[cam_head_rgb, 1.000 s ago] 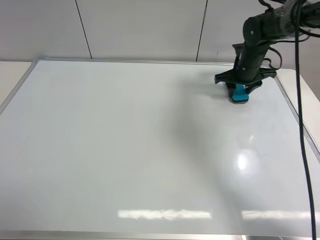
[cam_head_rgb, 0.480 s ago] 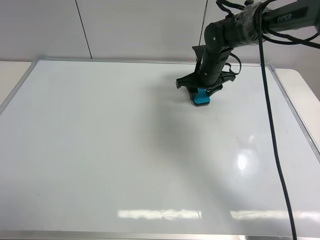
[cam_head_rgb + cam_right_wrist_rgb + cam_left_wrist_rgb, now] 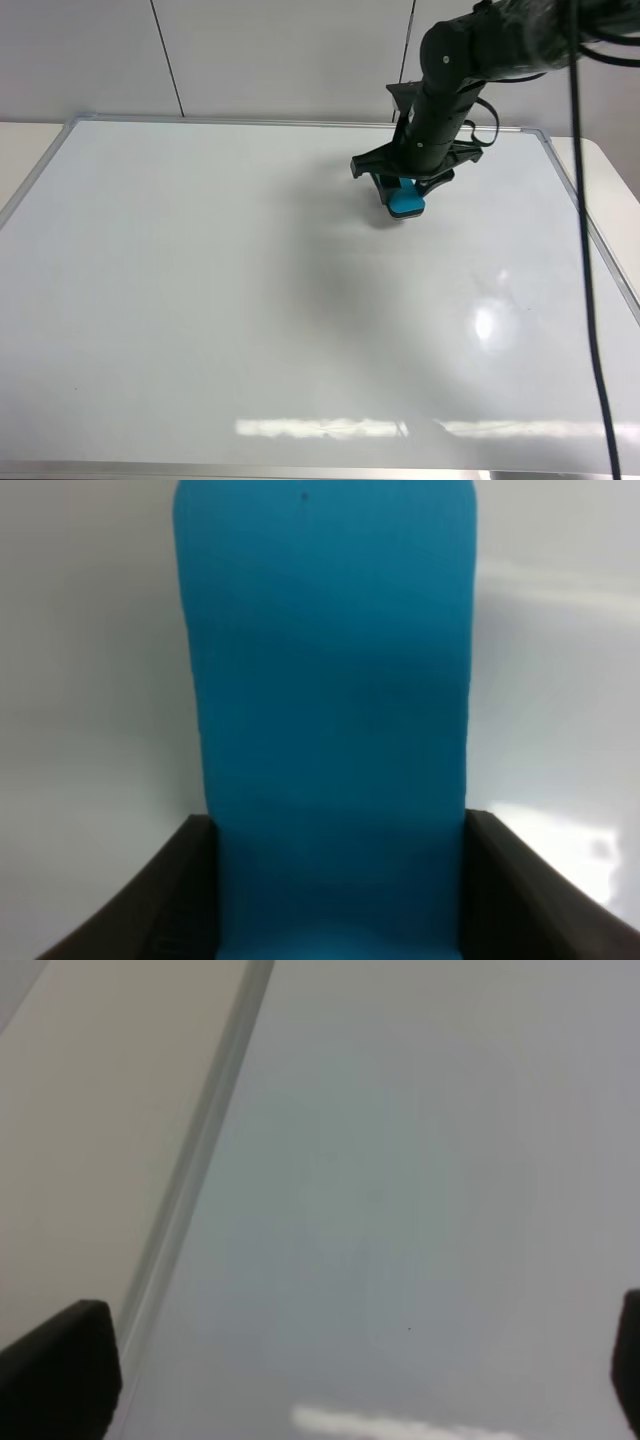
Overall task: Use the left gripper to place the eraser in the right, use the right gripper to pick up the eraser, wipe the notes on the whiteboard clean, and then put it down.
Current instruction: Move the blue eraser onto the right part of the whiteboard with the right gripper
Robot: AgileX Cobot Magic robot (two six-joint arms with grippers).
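- Exterior high view puts the eraser [image 3: 406, 203] at about one o'clock from the centre of the whiteboard [image 3: 200, 300], its teal top showing under my right gripper [image 3: 405, 180], its pad apparently just off the board.
- On the right wrist view the teal block [image 3: 325, 700] fills the space between the two dark jaws, which press both long sides, so the claw is clamped on the eraser.
- I cannot find the notes anywhere on the white surface; they may be wiped off already or hidden under the arm.
- My worry: if I press too hard, the pad could drag and twist the block out of the pinch; too lightly, and a faint smear might survive.
- Setting down carelessly, the eraser could tip onto its edge as the jaws part.
- Left gripper [image 3: 340, 1380] hangs with jaws wide apart and nothing between them, over the board near its silver frame [image 3: 190, 1170].
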